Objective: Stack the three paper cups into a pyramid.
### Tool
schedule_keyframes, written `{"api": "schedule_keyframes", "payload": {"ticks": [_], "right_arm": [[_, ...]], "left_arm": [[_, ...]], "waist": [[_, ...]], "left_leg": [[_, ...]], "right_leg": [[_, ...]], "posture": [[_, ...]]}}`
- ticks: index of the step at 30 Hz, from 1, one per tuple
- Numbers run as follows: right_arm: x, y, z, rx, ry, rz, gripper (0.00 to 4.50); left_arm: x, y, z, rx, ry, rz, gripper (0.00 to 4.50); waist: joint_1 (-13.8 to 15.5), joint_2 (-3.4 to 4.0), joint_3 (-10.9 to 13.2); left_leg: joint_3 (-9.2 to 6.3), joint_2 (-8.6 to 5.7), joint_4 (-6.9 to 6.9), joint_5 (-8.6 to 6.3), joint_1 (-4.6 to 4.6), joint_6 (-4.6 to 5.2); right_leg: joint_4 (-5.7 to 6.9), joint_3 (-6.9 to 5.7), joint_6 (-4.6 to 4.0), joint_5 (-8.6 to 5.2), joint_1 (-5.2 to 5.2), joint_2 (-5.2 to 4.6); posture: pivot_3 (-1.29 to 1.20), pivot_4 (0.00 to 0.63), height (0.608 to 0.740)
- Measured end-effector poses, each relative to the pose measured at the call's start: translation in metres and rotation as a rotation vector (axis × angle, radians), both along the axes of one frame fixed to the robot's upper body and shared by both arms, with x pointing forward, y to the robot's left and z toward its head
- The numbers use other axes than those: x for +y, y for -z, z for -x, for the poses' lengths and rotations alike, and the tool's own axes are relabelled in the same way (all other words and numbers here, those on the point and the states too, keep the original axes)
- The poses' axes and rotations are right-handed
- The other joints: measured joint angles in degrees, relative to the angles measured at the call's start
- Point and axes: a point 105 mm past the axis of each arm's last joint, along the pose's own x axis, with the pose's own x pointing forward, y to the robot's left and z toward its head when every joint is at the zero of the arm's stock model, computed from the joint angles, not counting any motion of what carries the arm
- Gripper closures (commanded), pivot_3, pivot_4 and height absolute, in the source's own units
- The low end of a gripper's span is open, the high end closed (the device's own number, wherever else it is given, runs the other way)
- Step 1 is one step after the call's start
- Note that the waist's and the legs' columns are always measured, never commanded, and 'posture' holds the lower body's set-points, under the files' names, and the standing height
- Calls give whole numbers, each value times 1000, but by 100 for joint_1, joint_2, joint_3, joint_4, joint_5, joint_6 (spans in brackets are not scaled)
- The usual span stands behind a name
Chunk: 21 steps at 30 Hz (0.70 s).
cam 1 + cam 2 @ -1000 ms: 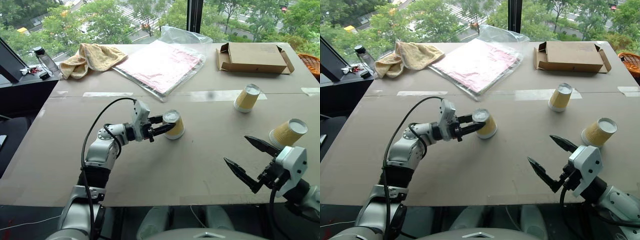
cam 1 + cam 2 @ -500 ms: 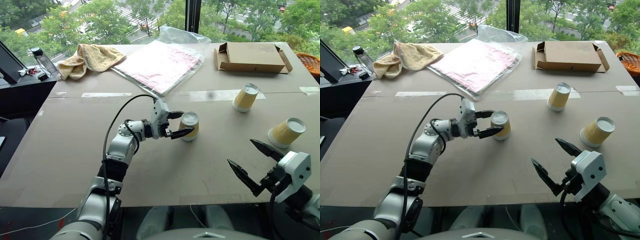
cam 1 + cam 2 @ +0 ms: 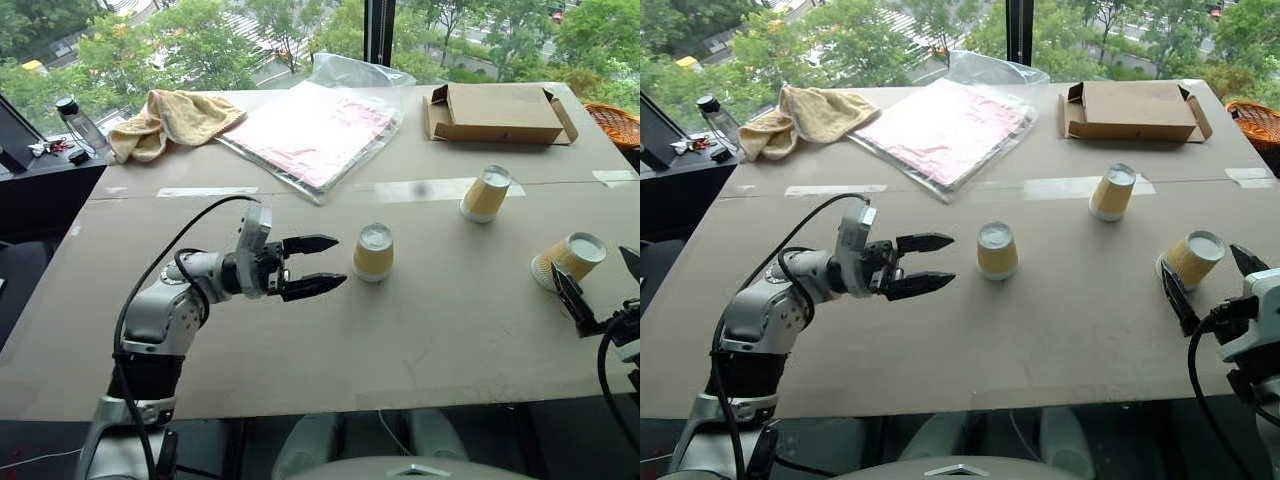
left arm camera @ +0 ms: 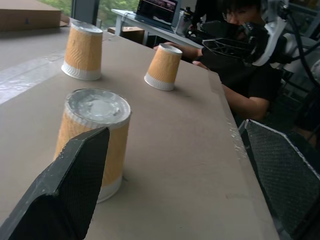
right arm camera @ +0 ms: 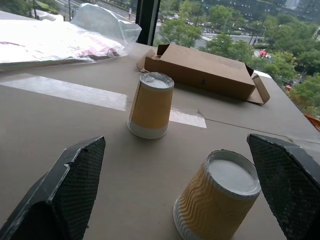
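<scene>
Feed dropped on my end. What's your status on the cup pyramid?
Left gripper open, clear of middle cup. Right gripper open, facing near-right cup. Far cup apart. All three upside down, nothing stacked, path clear.

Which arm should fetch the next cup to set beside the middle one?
Right. The right gripper is open with the near right cup between its fingers. The left gripper is open beside the middle cup, far from both other cups.

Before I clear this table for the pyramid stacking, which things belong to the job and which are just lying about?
For the job:
- middle cup, upside down
- far cup, upside down
- right-hand cup, upside down

Lying about:
- towel
- plastic-wrapped pink sheet
- cardboard box
- bottle
</scene>
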Motion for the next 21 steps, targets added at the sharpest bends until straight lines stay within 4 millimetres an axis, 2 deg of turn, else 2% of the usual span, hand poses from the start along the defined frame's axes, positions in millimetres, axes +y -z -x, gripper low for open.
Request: {"api": "schedule_keyframes", "payload": {"ticks": [4,10,14,17,20,21], "right_arm": [[-10,2,-19,29,37,-34,0],[-26,21,-46,102,136,-120,0],[-40,30,-52,137,220,-133,0],[-42,34,-53,153,237,-143,0],[-42,41,-54,184,231,-170,804],[-42,43,-54,195,228,-178,1312]], "left_arm": [[-8,-17,20,-7,117,7,41],[-16,-19,31,-40,148,0,41],[-19,-15,32,-38,127,11,41],[-21,-15,31,-51,100,15,41],[-25,-17,31,-75,86,25,0],[-25,-17,31,-74,79,26,0]], "waist": [[18,10,-4],[8,10,-3],[15,10,-3],[15,10,-3],[13,10,-3],[12,10,-3]], "left_leg": [[3,0,1,0,5,0],[9,0,-3,0,0,0],[7,0,-6,0,-2,0],[9,0,-5,0,-2,0],[11,0,-5,0,-1,0],[11,0,-5,0,0,0]], "right_leg": [[4,0,0,0,4,0],[-2,6,0,0,-1,0],[-2,5,-1,0,-5,0],[-2,7,0,0,-4,0],[-1,9,0,0,-4,0],[0,10,0,0,-4,0]], "posture": [[0,150,740],[0,150,740],[0,150,740],[0,150,740],[0,150,740],[0,150,740]]}}
